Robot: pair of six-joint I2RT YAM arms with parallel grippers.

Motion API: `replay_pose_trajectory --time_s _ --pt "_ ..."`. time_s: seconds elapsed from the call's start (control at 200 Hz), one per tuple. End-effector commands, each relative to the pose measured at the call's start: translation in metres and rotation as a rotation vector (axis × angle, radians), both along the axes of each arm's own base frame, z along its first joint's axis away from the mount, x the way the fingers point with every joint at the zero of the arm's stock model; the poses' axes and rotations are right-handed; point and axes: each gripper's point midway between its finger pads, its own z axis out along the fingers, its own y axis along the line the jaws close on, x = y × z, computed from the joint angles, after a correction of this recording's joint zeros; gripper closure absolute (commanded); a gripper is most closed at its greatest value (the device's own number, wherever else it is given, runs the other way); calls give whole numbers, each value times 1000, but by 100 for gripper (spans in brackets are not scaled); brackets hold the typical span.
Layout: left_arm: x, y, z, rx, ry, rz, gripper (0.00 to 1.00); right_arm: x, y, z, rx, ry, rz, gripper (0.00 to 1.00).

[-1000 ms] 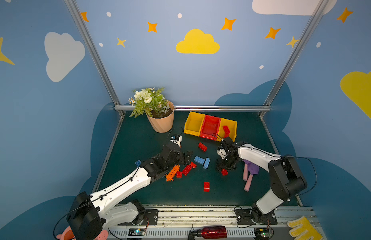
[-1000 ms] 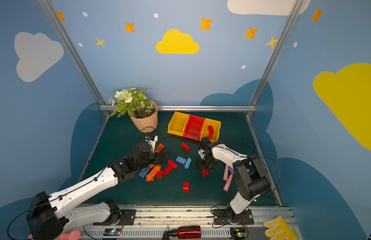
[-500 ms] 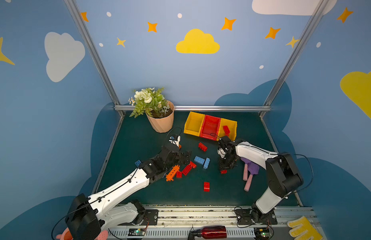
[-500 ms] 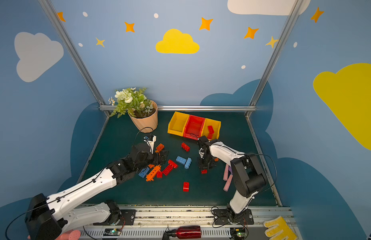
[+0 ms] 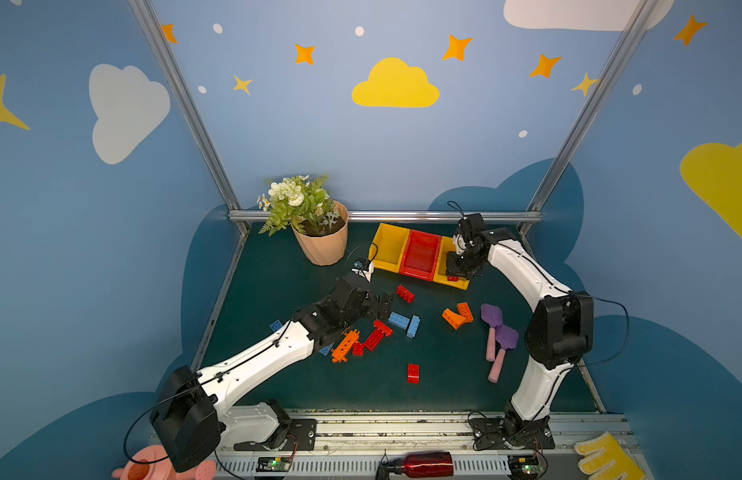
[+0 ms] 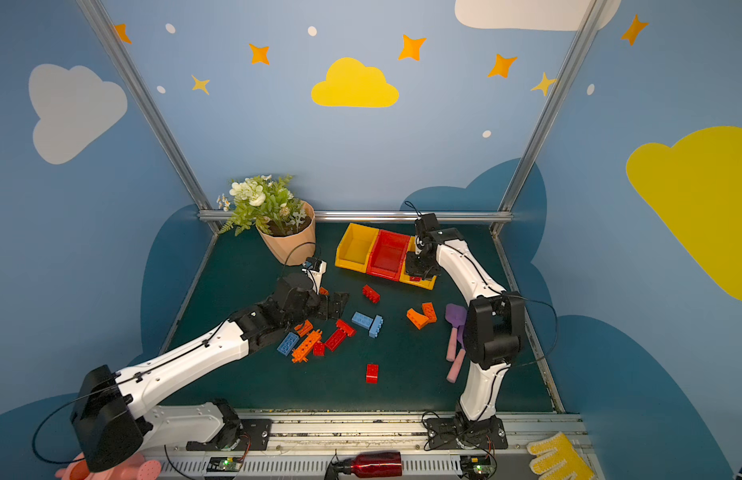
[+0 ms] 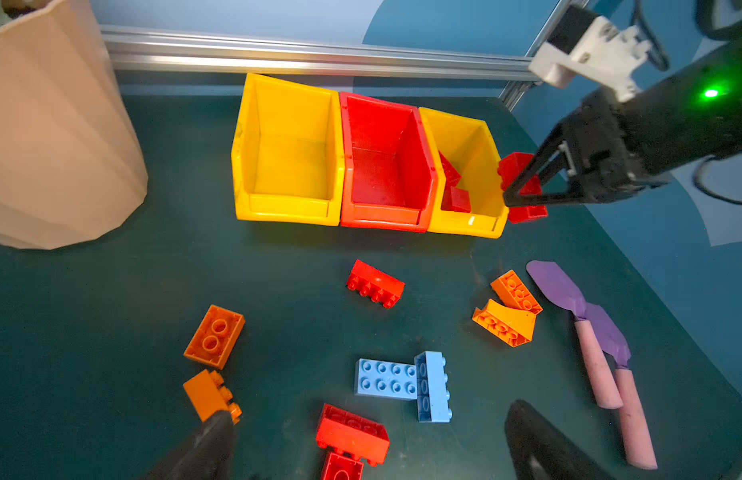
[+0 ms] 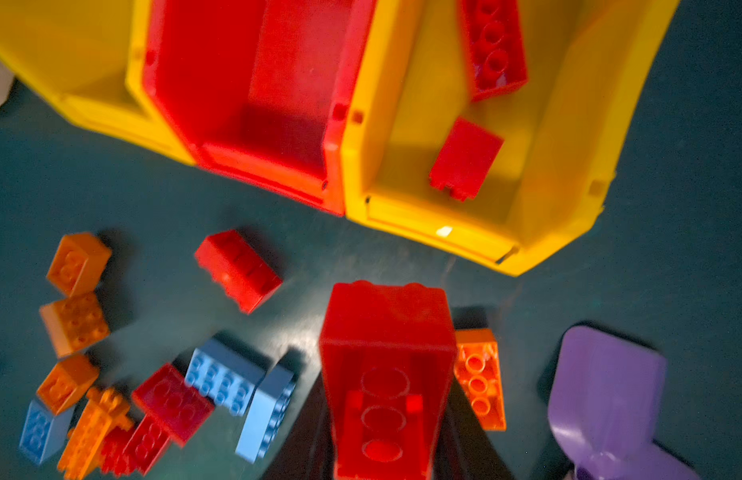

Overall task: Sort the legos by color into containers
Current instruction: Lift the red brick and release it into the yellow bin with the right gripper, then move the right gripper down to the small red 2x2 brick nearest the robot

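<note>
Jaws of the right gripper [image 7: 521,193] are pinched on the held red brick [image 8: 385,332]. Its hollow underside faces the wrist camera and it is lifted off the table [image 5: 277,270]. It hangs at the front end of the right yellow bin [image 7: 464,227], by the outer front corner. Can't tell if it is over the lip or just outside.

That bin holds two red bricks: a long red brick [image 8: 491,45] at the back and a short red brick [image 8: 464,158] nearer the front. The red bin [image 7: 381,218] in the middle and the left yellow bin [image 7: 286,210] show bare floors. All three are joined in a row at the back of the table.

Jaws of the left gripper [image 5: 380,304] are spread wide and grip nothing. They sit low over the brick pile mid-table, well apart from the bins. An orange brick [image 7: 209,395] sits right at one fingertip; contact unclear. The stacked red bricks [image 7: 352,432] lie between the fingers in the left wrist view.

- The loose red brick [image 7: 375,284] lies between the pile and the bins.
- The light blue bricks [image 7: 385,378] are two, touching in an L.
- The orange sloped bricks [image 7: 504,322] are two, touching, just beside the purple-and-pink foam tools [image 7: 597,365].
- The lone red brick [image 5: 412,372] lies toward the front edge.
- The long orange piece [image 5: 345,345] is in the pile.
- The peach flower pot [image 7: 57,145] stands left of the bins.
</note>
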Motion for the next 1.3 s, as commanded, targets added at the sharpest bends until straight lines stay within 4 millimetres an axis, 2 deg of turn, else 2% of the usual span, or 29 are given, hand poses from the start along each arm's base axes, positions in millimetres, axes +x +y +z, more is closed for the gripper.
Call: replay_pose_trajectory --time_s 0.0,0.14,0.315,0.36,0.45,0.531,0.666,0.781,0.966,1.106,1.291 --pt "5 -11 14 -10 -30 -37 0 22 -11 -9 -30 1 -56 75" --pt "9 -14 15 24 -49 -53 0 54 -19 -20 -25 -7 -104 74" --pt "14 -6 16 76 -68 -24 0 82 -27 -34 -29 2 -122 71" --pt "15 -3 17 87 -73 -13 0 87 -28 -36 -27 6 -126 66" --pt "16 -1 17 102 -72 -3 0 94 -30 -38 -16 6 -133 48" --pt "17 3 17 108 -66 15 0 95 -30 -34 3 4 -134 36" --pt "14 7 13 107 -56 25 0 84 -23 -17 37 4 -116 32" --pt "10 11 11 85 -38 45 0 63 -16 4 51 2 -93 32" --pt "-9 13 -5 57 34 17 0 5 -2 24 46 15 -47 32" --pt "-33 25 -14 65 86 65 0 -52 16 21 46 50 -3 32" --pt "-73 49 -19 65 67 145 0 -136 40 1 32 119 60 32"
